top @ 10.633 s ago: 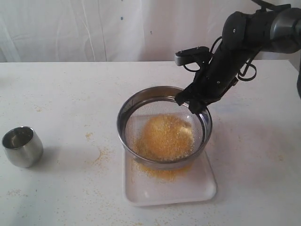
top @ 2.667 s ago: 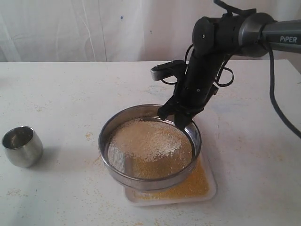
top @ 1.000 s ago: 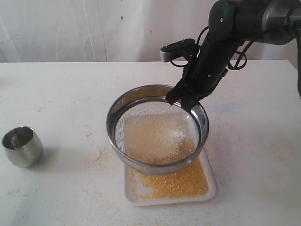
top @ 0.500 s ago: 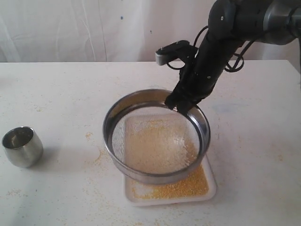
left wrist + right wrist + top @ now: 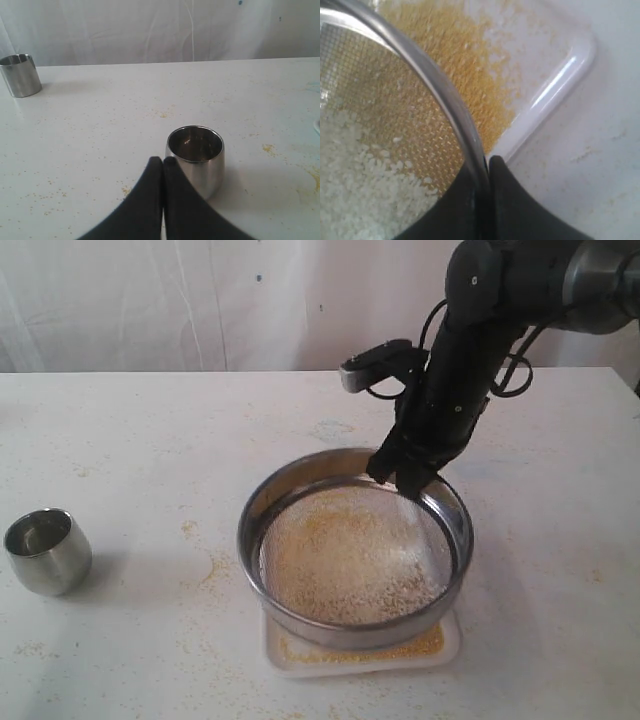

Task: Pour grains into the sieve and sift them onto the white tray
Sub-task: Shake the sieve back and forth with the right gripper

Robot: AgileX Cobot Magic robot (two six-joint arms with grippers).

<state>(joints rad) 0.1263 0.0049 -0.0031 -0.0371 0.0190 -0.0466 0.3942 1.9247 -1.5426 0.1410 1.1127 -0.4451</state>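
Moved right and nearer since a moment ago, the sieve (image 5: pixel 355 547) now hides most of the white tray (image 5: pixel 447 645) under it. At the far left sits a small steel cup (image 5: pixel 47 551). Only the left wrist view shows the left gripper (image 5: pixel 163 160), pinched closed on nothing, just beside that cup (a second cup (image 5: pixel 20 75) stands well apart). Pale grains (image 5: pixel 350 555) lie in the sieve, and the right wrist view shows yellow ones on the tray below. Bent down from the upper right, the right gripper (image 5: pixel 402 478) clamps the sieve's far rim.
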